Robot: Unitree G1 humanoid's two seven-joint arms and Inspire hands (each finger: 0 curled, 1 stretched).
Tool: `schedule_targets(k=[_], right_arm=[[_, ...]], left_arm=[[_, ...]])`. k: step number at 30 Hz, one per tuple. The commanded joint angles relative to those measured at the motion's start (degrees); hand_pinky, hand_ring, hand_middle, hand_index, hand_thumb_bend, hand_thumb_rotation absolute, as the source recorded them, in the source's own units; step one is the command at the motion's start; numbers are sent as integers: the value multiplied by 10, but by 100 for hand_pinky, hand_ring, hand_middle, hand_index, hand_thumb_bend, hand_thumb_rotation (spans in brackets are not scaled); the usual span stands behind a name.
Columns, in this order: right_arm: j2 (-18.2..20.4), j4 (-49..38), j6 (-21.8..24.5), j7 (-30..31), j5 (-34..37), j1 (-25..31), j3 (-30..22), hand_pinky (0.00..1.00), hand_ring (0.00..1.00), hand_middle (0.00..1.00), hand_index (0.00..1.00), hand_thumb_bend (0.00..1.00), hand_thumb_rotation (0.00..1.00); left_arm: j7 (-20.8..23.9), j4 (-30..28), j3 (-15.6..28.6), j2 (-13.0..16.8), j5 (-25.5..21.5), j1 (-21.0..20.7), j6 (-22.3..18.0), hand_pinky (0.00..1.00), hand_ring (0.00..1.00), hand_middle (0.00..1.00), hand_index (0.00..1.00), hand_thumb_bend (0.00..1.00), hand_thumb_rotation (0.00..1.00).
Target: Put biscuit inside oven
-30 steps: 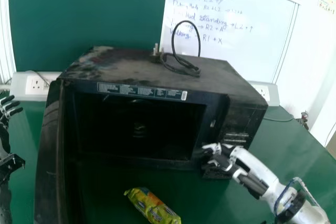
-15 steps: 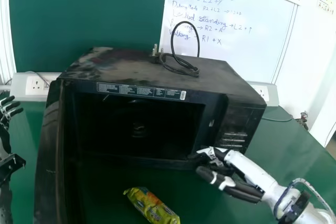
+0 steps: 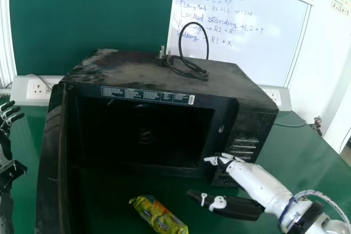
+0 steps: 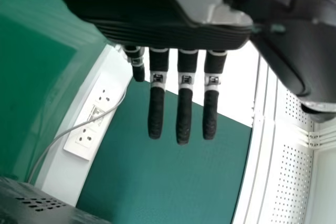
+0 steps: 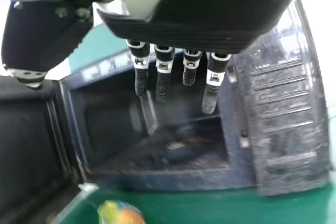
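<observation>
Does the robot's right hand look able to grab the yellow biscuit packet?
Probably yes: the right hand is open and empty, and the biscuit packet lies on the table in front of the oven, with nothing I can see between them.

From the head I look forward and down across the surface (image 3: 301,146) at the oven (image 3: 219,83), a little way off. My left wrist camera sits close to the left hand (image 3: 15,118), facing past it to the wall sockets (image 4: 85,138) and green board (image 4: 173,182); my head view shares that board. Close to the right hand (image 3: 247,176), the other wrist camera faces the oven's opening, nearer than my head view, which shares it.
</observation>
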Motion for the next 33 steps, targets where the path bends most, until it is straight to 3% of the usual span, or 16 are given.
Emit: schedule_targets(k=[1, 5, 11, 17, 24, 33], right_arm=[[-15, -19, 29, 13, -15, -19, 16, 82, 89, 92, 93, 88, 47], [-35, -40, 73, 33, -39, -56, 55, 82, 89, 92, 94, 88, 46], [-42, -44, 79, 46, -67, -100, 118, 82, 88, 91, 93, 88, 47], [-57, -44, 104, 95, -126, -163, 186, 84, 88, 91, 93, 88, 49], [-20, -44, 127, 161, -210, -227, 255, 82, 87, 89, 93, 87, 45], [38, -44, 155, 302, -366, -294, 342, 84, 90, 91, 94, 87, 49]], left_arm=[[4, -9, -5, -3, 6, -1, 1, 48, 50, 53, 54, 86, 88], [8, -17, -7, -8, 4, -1, 8, 48, 50, 52, 54, 87, 88], [9, -26, -12, -10, 4, 0, 14, 48, 51, 53, 54, 88, 87], [13, -32, -16, -12, 4, -1, 18, 47, 51, 53, 54, 87, 88], [11, -30, -18, -12, 3, -1, 17, 47, 50, 52, 54, 87, 89], [10, -32, -20, -15, 3, 0, 15, 46, 50, 52, 53, 87, 89]])
